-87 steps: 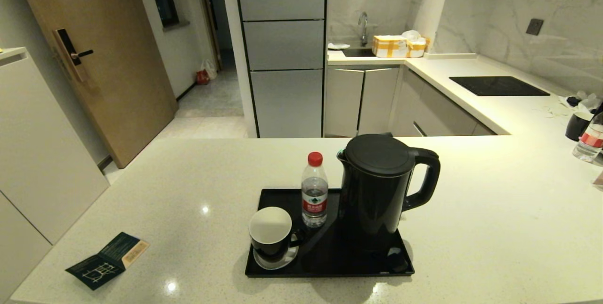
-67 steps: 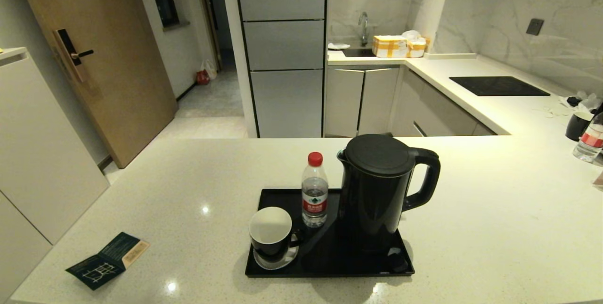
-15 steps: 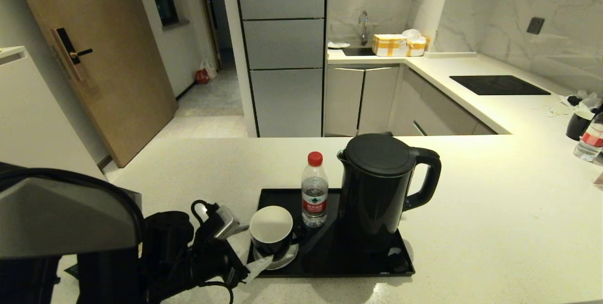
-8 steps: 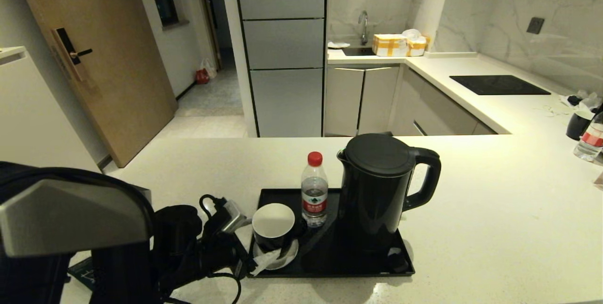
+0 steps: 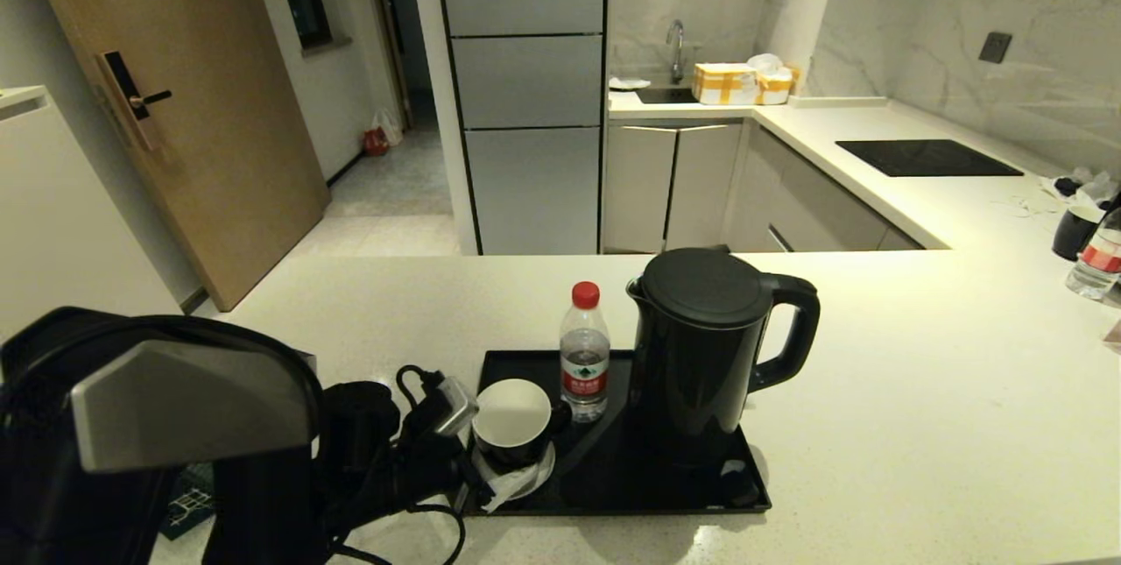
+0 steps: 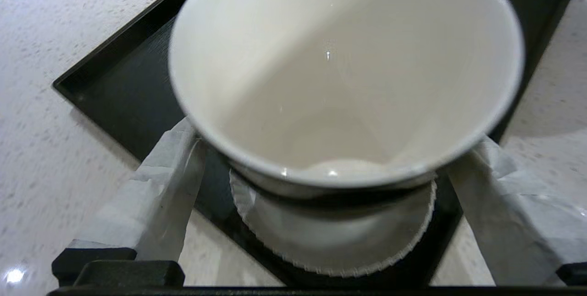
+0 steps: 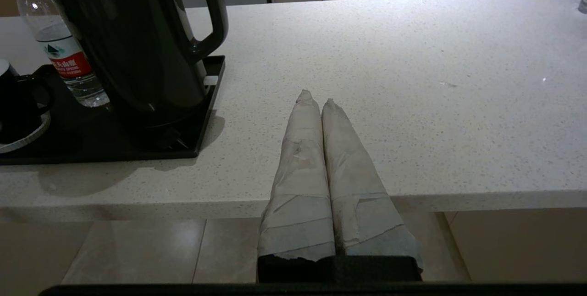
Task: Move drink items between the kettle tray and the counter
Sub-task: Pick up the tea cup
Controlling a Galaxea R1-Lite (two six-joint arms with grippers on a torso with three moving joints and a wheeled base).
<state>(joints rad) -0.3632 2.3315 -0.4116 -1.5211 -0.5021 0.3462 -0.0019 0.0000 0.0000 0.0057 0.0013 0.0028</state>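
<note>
Mug [image 6: 344, 80] on saucer [image 6: 335, 236] between wide-open left tool [image 6: 330, 213] fingers, seemingly nudged a little

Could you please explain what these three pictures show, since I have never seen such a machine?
It is a two-armed robot at a kitchen counter. One picture looks down from its head; the other two come from cameras on each wrist, behind the fingers.

On the counter lies a black tray with a kettle, a red-capped bottle, and a mug on a saucer.

The left pincer is open, its two paper-wrapped fingers on either side of the mug. Whether they touch it I cannot tell; nothing is lifted.

The right pincer is shut and empty, parked at the counter's near edge, beside the tray.
</note>
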